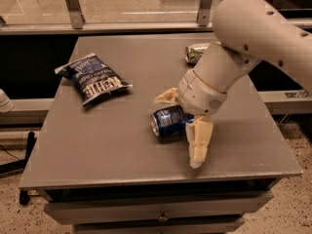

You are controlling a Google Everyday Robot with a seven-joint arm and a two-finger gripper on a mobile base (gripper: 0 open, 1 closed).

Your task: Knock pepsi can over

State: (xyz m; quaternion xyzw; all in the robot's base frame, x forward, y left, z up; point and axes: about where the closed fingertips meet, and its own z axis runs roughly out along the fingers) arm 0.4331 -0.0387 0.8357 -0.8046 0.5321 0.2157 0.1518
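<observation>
The pepsi can, dark blue with a silver top, lies on its side on the grey table, its top facing left. My gripper hangs over the can with its two cream fingers spread wide: one finger behind the can, the other finger in front and to the right of it, pointing down toward the table's front edge. The fingers straddle the can without closing on it. The white arm reaches in from the upper right.
A dark blue chip bag lies at the table's left. A white-and-green can lies on its side at the back, partly behind the arm. A metal rail runs behind the table. Drawers sit below the front edge.
</observation>
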